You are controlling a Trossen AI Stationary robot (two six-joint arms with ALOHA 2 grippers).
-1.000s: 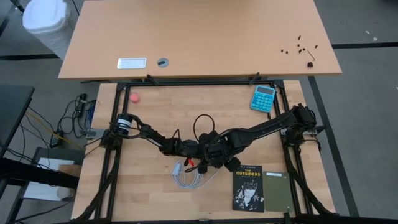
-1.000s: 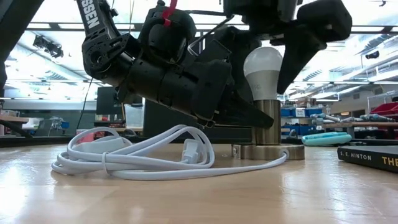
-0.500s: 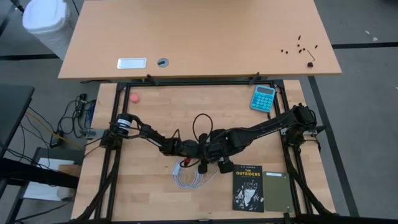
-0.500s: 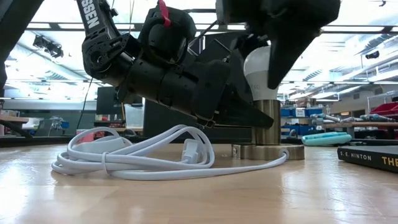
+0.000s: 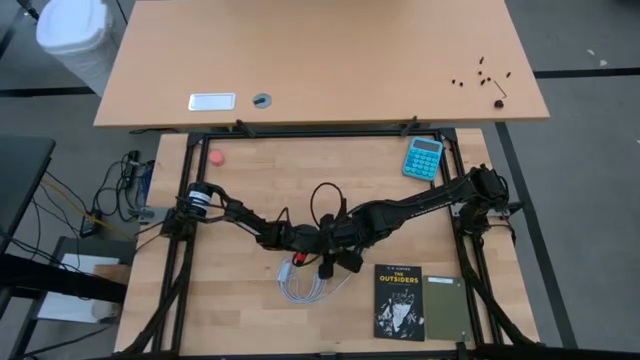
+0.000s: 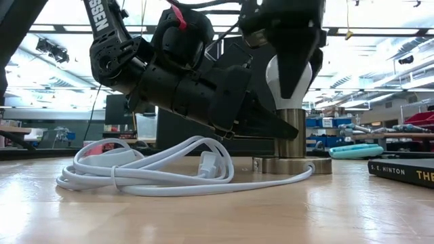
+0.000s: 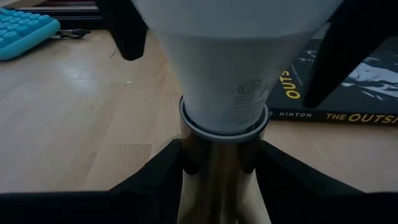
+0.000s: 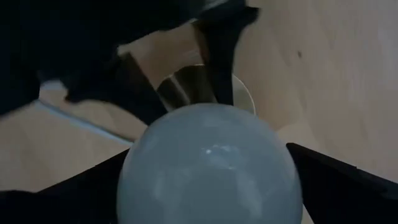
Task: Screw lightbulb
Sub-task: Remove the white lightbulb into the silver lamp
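Over the lamp base (image 6: 293,163), the right gripper (image 6: 291,74) turns with fingers spread wide around the lightbulb (image 6: 288,85), which stands upright in the metal post. The left gripper (image 7: 221,180) is clamped on that post (image 7: 217,186) below. The white cable (image 6: 156,173) lies just beside the base.

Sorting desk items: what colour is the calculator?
Light blue calculator, clearest in the high view.
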